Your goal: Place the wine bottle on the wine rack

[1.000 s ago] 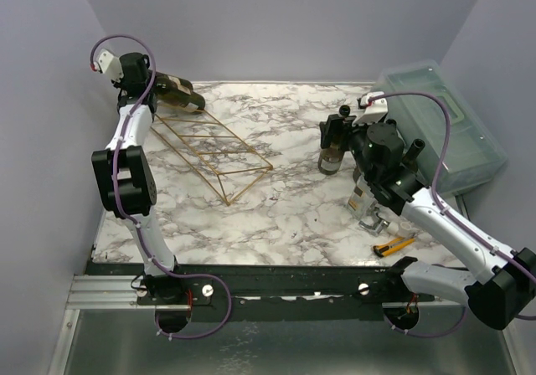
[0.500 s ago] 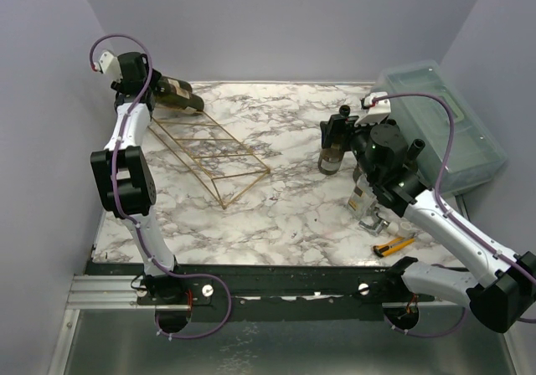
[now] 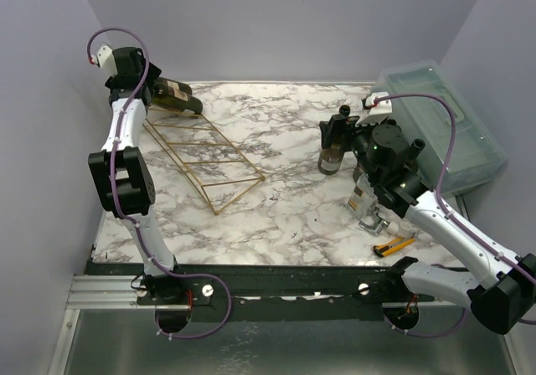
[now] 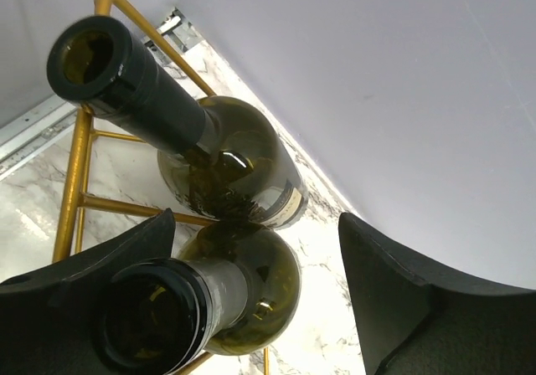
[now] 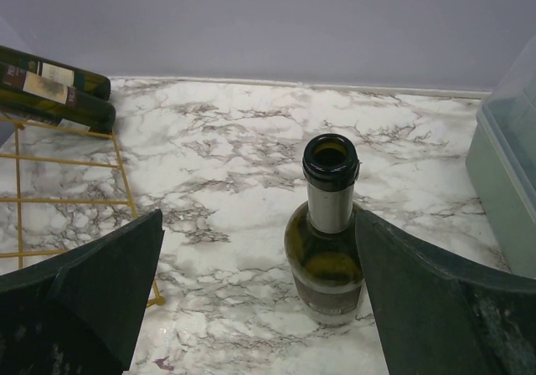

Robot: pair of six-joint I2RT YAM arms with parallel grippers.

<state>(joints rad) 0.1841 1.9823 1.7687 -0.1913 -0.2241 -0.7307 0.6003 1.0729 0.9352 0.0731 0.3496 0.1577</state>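
Observation:
Two dark green wine bottles [image 3: 177, 98] lie side by side at the far-left end of the gold wire wine rack [image 3: 203, 153]. In the left wrist view the upper bottle [image 4: 193, 136] rests on the rack's rungs [image 4: 74, 182]. The lower bottle [image 4: 234, 287] has its neck close to my left finger, with a wide gap to the other finger. My left gripper [image 4: 260, 254] [image 3: 144, 89] is open around that neck. A third wine bottle [image 5: 329, 241] [image 3: 332, 156] stands upright on the marble. My right gripper [image 5: 260, 262] [image 3: 336, 130] hangs open just in front of it.
A translucent lidded plastic box [image 3: 444, 124] stands at the back right, its corner [image 5: 507, 166] close beside the upright bottle. A yellow utility knife [image 3: 394, 245] lies near the front right edge. The left and back walls stand close to the rack's loaded end.
My left gripper has opened off the lower bottle's neck and drawn back a little. The rack and its bottles have shifted slightly to the left. The right arm has stayed put.

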